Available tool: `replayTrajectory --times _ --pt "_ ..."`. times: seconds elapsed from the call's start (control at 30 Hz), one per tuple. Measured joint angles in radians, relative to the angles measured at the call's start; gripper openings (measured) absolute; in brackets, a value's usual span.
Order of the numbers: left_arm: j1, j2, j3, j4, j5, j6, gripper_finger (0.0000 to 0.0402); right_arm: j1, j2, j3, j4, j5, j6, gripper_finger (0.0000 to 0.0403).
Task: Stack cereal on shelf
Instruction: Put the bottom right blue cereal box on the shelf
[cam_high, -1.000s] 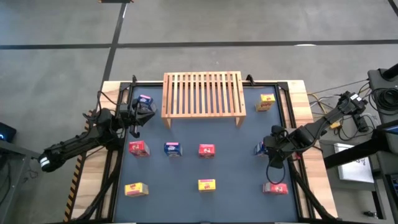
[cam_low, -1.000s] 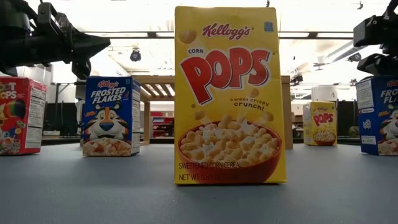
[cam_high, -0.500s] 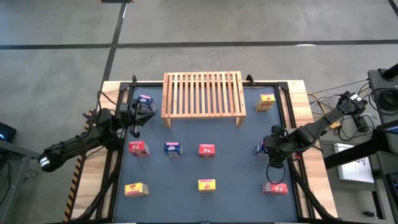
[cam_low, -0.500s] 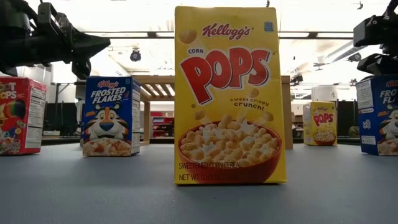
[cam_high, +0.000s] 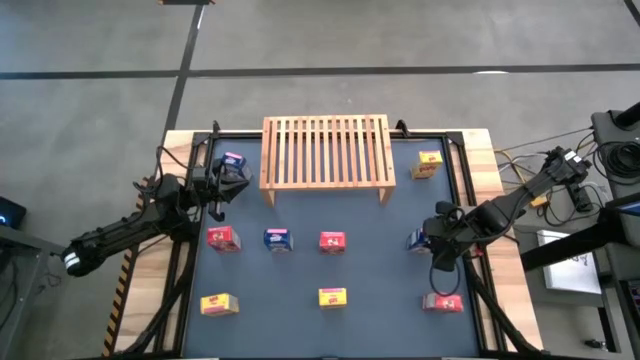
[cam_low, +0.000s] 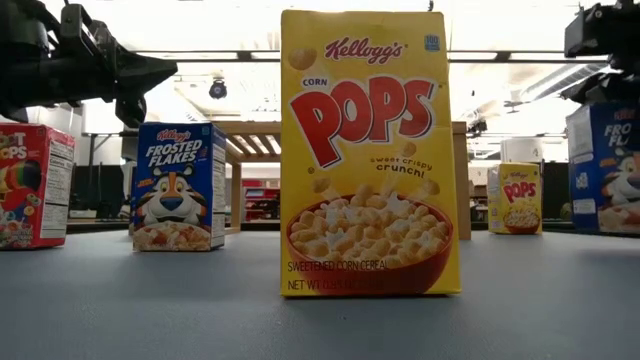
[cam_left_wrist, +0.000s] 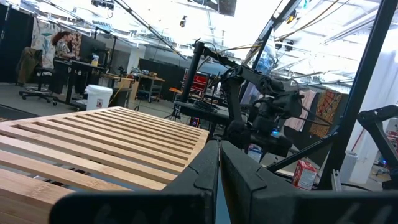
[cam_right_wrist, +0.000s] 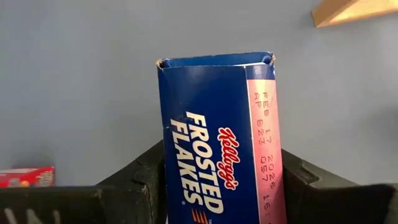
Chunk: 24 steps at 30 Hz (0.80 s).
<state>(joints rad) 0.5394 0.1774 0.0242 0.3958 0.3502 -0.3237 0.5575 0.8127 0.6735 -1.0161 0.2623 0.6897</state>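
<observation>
Nine small cereal boxes are on the dark table, and the wooden slatted rack (cam_high: 325, 150) stands at the far middle. My right gripper (cam_high: 432, 241) is at the right side, shut on a blue Frosted Flakes box (cam_right_wrist: 217, 143) that also shows in the low view (cam_low: 605, 170). My left gripper (cam_high: 226, 178) hovers shut at the rack's left end, beside another blue box (cam_high: 232, 160), touching nothing. Red (cam_high: 222, 238), blue (cam_high: 277, 239) and red (cam_high: 332, 241) boxes stand upright in a row. Yellow boxes (cam_high: 218, 304) (cam_high: 332, 296) and a red one (cam_high: 442, 302) stand nearer. My right gripper pinches the blue Frosted Flakes box between its two fingers (cam_right_wrist: 140, 177), one on each of two opposite faces, below the top end (cam_right_wrist: 214, 60). It comes from above, pointing down. In the low view the box's bottom edge (cam_low: 600, 232) is raised slightly and the box tilts a little.
A yellow box (cam_high: 428, 164) stands to the right of the rack. The large Corn Pops box (cam_low: 368, 150) fills the middle of the low view. Black frame rails run along the table's left and right sides. Cables and equipment lie beyond the right edge.
My right gripper has moved up a little with the blue Frosted Flakes box. In the low view the box has risen from its standing place and tipped slightly. My left arm has kept still.
</observation>
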Motion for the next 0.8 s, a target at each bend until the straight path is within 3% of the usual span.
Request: replayTrajectory --times 0.57,0.8 --pt "0.0 0.0 0.0 0.0 0.0 0.0 0.0 0.0 0.0 0.104 0.004 0.032 -0.06 0.018" --pt "0.0 0.0 0.0 0.0 0.0 0.0 0.0 0.0 0.004 0.168 0.009 0.113 -0.082 0.018"
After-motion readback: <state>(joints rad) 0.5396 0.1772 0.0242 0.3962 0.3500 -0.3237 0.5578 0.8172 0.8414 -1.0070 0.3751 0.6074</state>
